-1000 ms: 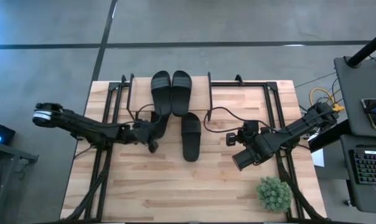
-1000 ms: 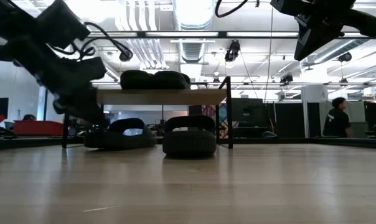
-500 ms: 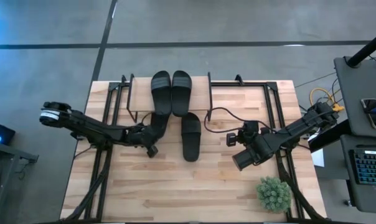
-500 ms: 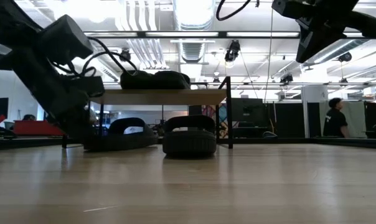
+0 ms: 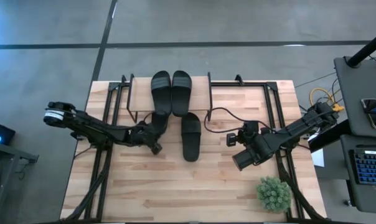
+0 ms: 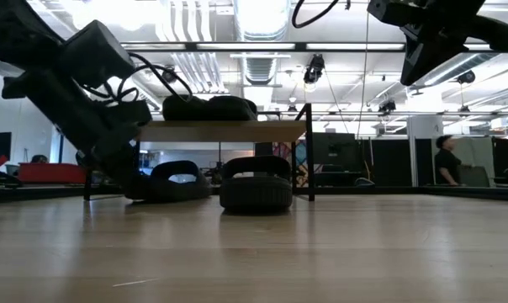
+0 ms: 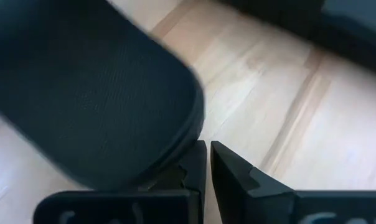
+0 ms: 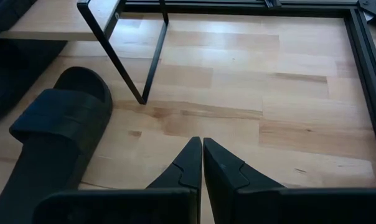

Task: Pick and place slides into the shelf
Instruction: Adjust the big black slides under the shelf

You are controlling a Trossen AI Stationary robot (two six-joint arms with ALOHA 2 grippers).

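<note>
Two black strap slide sandals [image 5: 170,90] lie atop the low light-wood plank shelf [image 6: 224,130]; a third [image 5: 190,135] sits out front. Our left gripper [image 5: 154,144], fingers shut and holding nothing, presses against the heel of the fourth [image 5: 158,121], half under the shelf. We judge a straight, low nudge best. The right gripper [image 5: 236,163] hangs closed, waiting.

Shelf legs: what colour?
Black; thin metal legs under the shelf's light wooden top. Right wrist view shows it best.
</note>
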